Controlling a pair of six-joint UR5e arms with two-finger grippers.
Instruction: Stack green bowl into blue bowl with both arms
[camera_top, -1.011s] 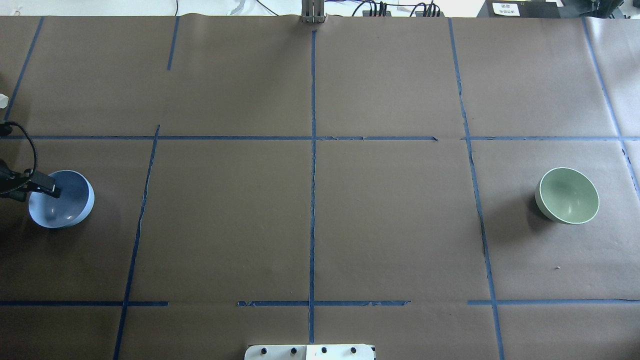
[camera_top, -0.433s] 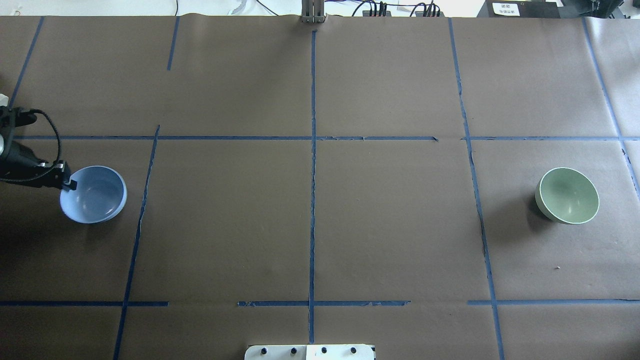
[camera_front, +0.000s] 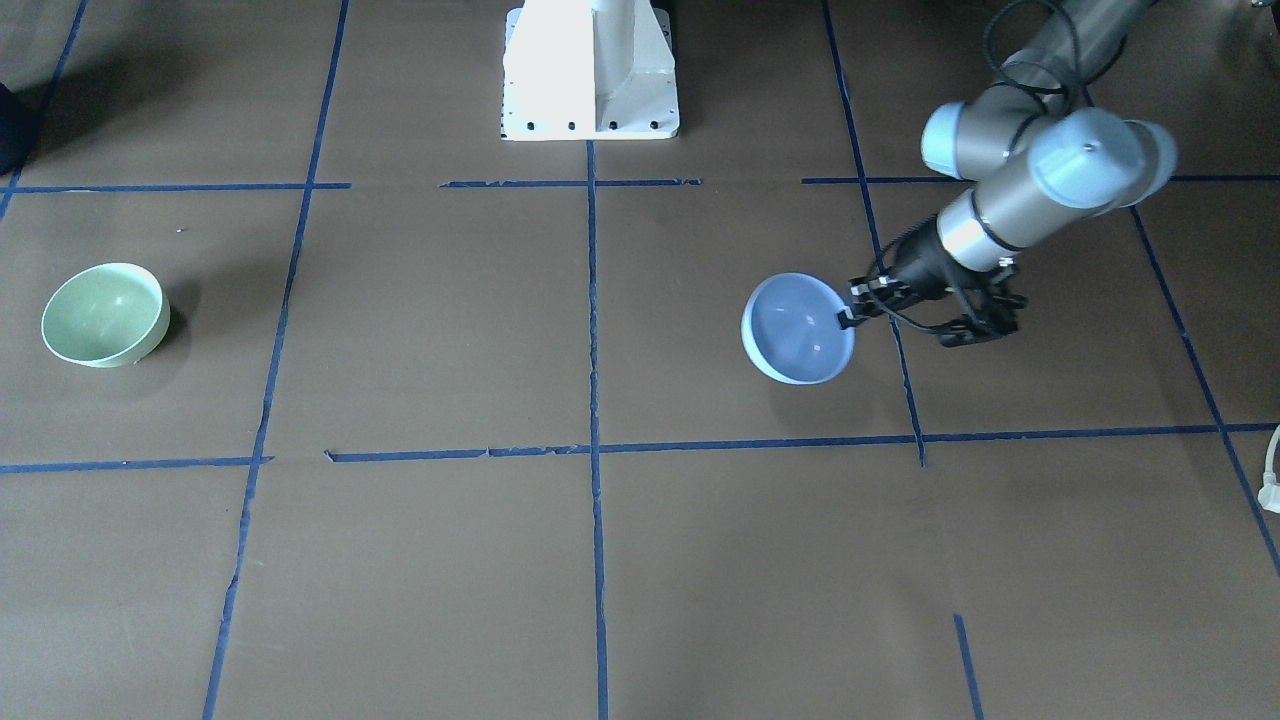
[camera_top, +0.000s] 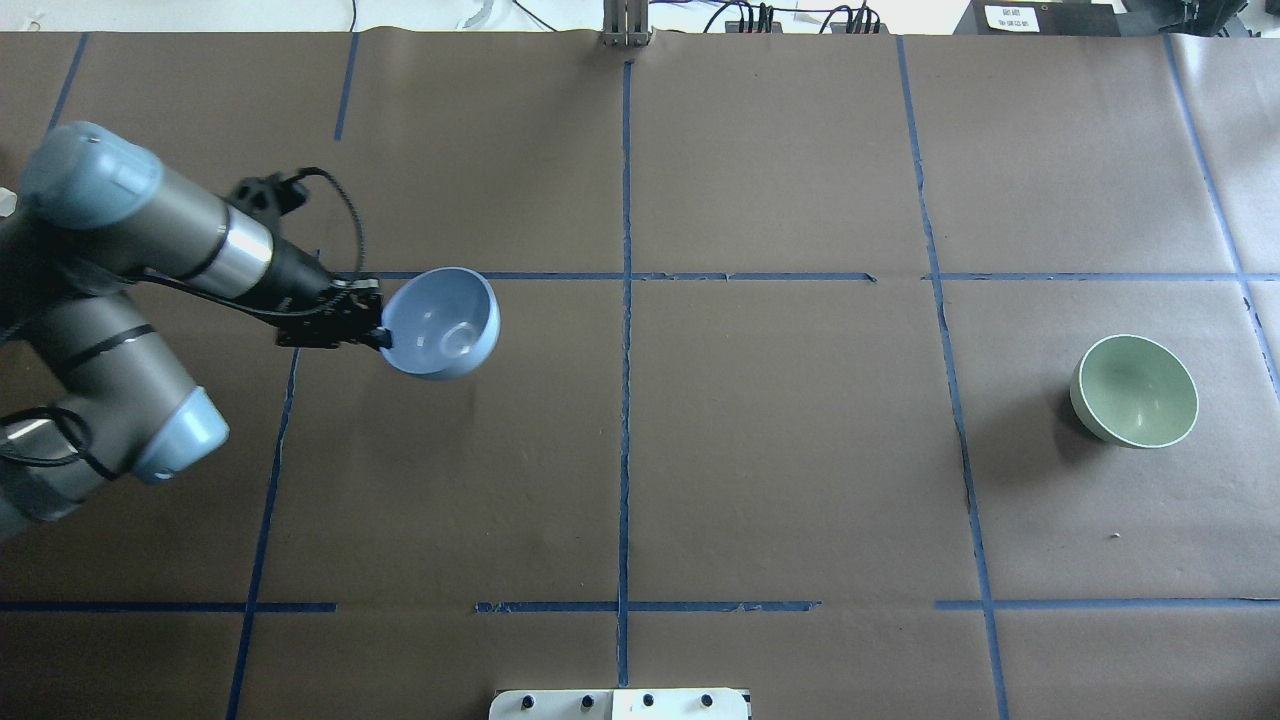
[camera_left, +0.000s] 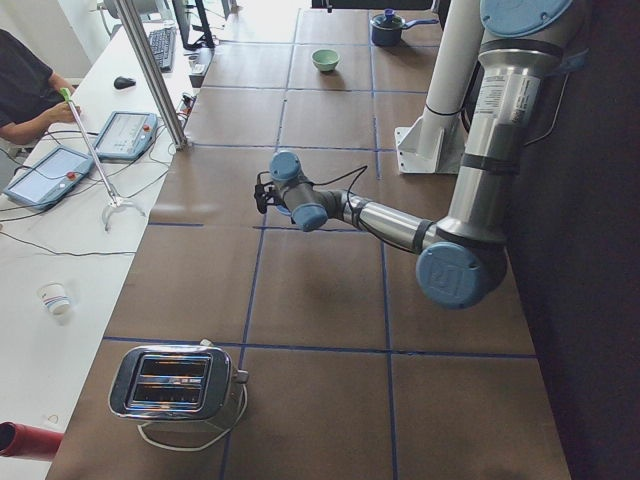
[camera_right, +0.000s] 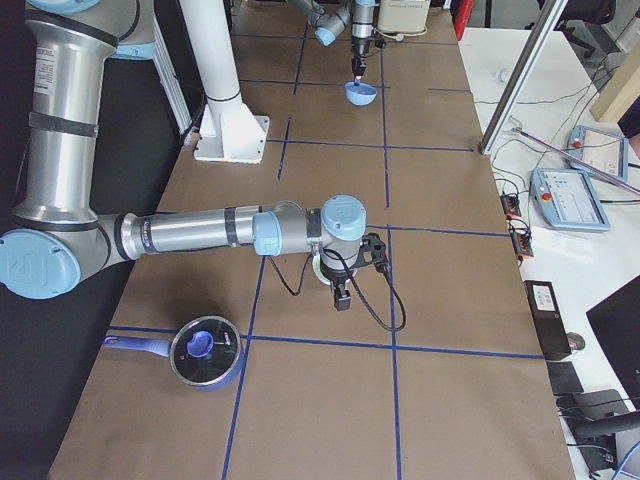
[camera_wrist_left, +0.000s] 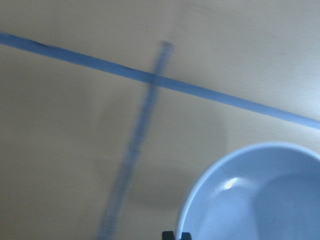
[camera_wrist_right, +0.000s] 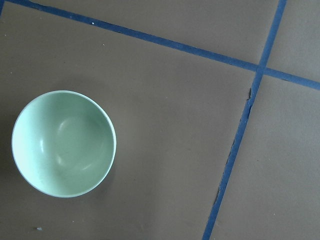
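Blue tape lines (camera_top: 626, 400) separate green bowl (camera_top: 1135, 390), blue bowl (camera_top: 440, 322).

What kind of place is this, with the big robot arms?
Probably a robot testing lab: a left arm and a right arm reach over a table marked with blue tape lines, and control tablets sit on the side bench.

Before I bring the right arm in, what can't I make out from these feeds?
Right gripper: open, seen clearly in the right side view, but outside overhead and front views.
Left gripper, hold on the blue bowl: wrist view blurred, fingertips cut off at its bottom edge.
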